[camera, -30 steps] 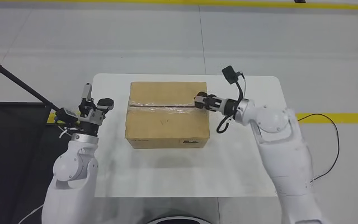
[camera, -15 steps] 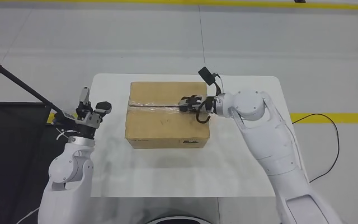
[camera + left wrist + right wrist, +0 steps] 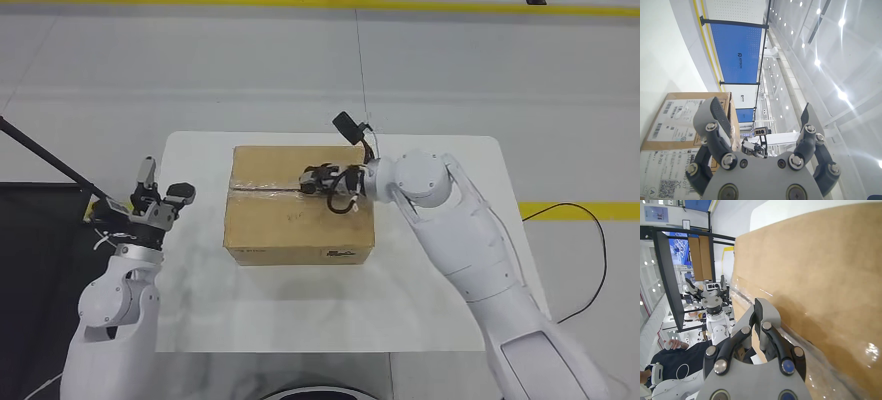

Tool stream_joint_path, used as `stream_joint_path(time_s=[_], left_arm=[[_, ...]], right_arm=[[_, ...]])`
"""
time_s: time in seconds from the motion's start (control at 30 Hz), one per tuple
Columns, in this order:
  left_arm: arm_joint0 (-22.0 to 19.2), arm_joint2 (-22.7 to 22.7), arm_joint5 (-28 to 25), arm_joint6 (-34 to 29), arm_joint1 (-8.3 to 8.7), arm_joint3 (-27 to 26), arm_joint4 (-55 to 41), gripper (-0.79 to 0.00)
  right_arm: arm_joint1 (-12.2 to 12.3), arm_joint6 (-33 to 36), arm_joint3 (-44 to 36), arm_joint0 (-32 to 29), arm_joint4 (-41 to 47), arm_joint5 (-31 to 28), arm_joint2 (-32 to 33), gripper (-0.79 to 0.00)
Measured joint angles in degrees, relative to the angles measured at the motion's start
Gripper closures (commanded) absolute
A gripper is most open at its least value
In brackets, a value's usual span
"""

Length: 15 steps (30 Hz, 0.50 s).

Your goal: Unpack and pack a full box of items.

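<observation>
A brown cardboard box (image 3: 300,215) stands closed in the middle of the white table (image 3: 430,290), with clear tape (image 3: 262,186) along its top seam. My right gripper (image 3: 305,180) lies over the box top, shut, its tips on the taped seam near the middle. In the right wrist view the shut fingertips (image 3: 757,308) press against the tape (image 3: 743,296) on the box (image 3: 810,266). My left gripper (image 3: 163,185) stands open to the left of the box, apart from it and pointing up. The left wrist view shows its spread fingers (image 3: 719,111) beside the labelled box side (image 3: 677,117).
A black sheet (image 3: 40,270) and a thin black rod (image 3: 45,155) lie off the table's left edge. Bare table surface stretches in front of the box (image 3: 300,310) and to its right (image 3: 450,170).
My right gripper has slid leftward along the taped seam, from the box's right edge to near its middle. The left arm has drifted slightly left, still open.
</observation>
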Motion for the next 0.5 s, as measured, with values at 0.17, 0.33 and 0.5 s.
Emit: stream_joint_path(time_s=[0.17, 0.33, 0.5], left_arm=[[-0.2, -0.29, 0.15, -0.37, 0.14, 0.31, -0.48, -0.785], [-0.68, -0.39, 0.4, -0.85, 0.29, 0.69, -0.69, -0.785], [-1.2, -0.14, 0.72, -1.27, 0.43, 0.86, -0.54, -0.785]], right_arm=[[-0.38, 2.23, 1.96, 1.32, -0.25, 1.24, -1.72, 0.0], [-0.2, 4.04, 3.54, 1.61, 0.57, -0.19, -1.24, 0.0], [0.95, 5.45, 1.9, -0.17, -0.18, -0.39, 1.25, 0.0]])
